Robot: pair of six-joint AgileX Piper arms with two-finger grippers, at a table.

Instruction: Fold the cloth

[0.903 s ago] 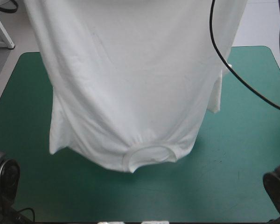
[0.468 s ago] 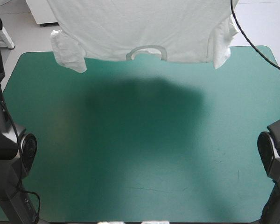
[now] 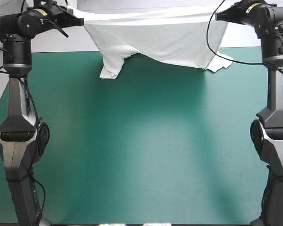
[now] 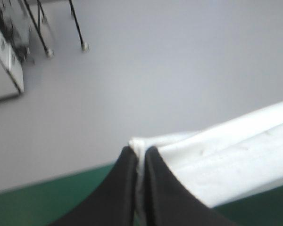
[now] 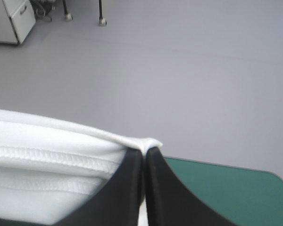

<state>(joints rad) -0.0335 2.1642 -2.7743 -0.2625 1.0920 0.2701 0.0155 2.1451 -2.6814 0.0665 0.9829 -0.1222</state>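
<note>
Progress: nothing folded yet | T-shirt (image 3: 165,37) stretched above table's (image 3: 141,141) far edge, sleeves touching it | left gripper (image 4: 139,151), right gripper (image 5: 144,151) each clamped on a shirt corner | left to do: spread flat, fold

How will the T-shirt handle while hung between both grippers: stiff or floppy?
Probably floppy: the T-shirt sags between the left gripper and right gripper, one sleeve drooping to the table. Likely light: two pinched edges alone carry it. May slip; each grip holds little cloth.
</note>
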